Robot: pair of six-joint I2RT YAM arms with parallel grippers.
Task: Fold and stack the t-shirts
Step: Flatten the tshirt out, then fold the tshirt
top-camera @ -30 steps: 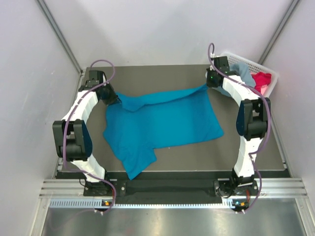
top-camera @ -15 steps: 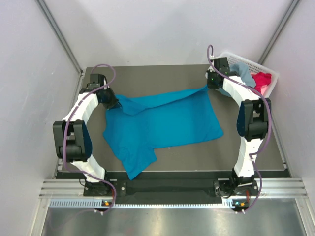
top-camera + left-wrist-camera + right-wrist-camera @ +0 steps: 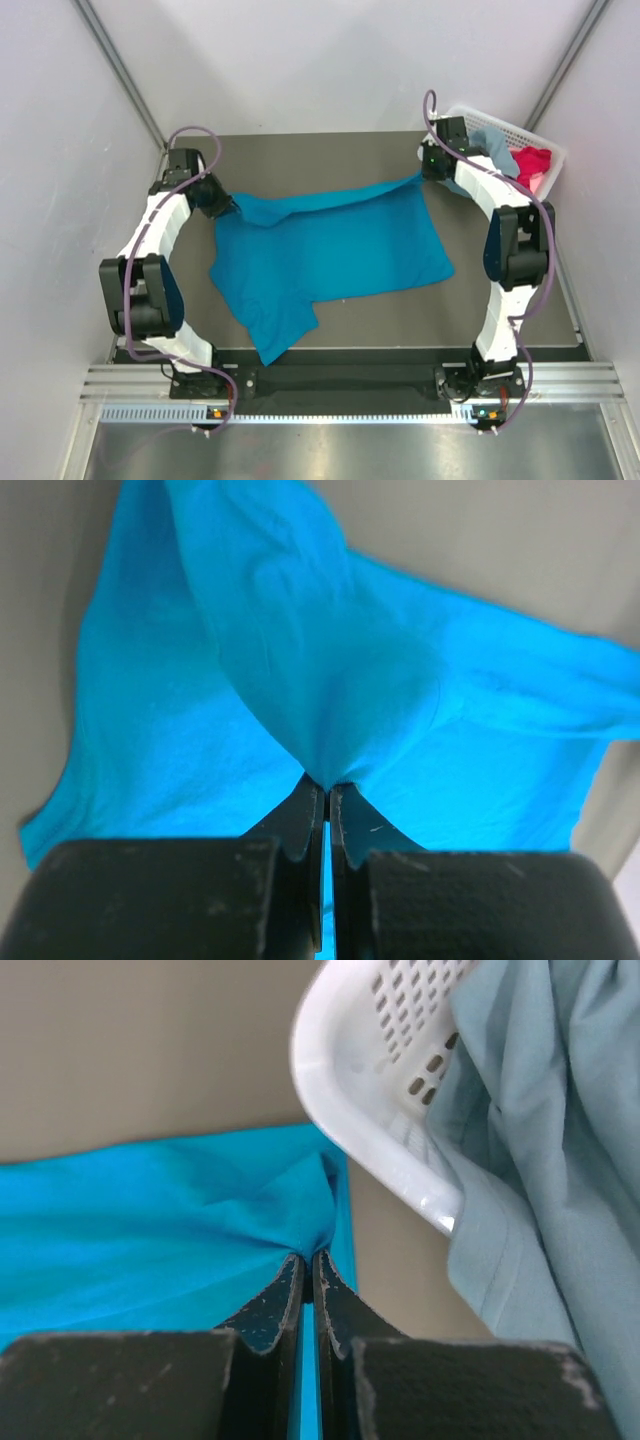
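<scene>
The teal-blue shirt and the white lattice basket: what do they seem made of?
The bright teal-blue shirt looks like soft matte cloth: it puckers at the left gripper. The white lattice basket is probably glossy plastic: stiff rim, moulded slots.

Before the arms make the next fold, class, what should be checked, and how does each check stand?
1. Left gripper shut on the teal t-shirt's far left corner: ok.
2. Right gripper shut on its far right corner: ok.
3. Cloth lying smooth: not ok, a fold sits near the left gripper.
4. Clearance from the white basket: not ok, its rim is close beside the right gripper.
5. Grey-blue t-shirt and red-pink t-shirt out of the way, in or over the basket: ok.
</scene>
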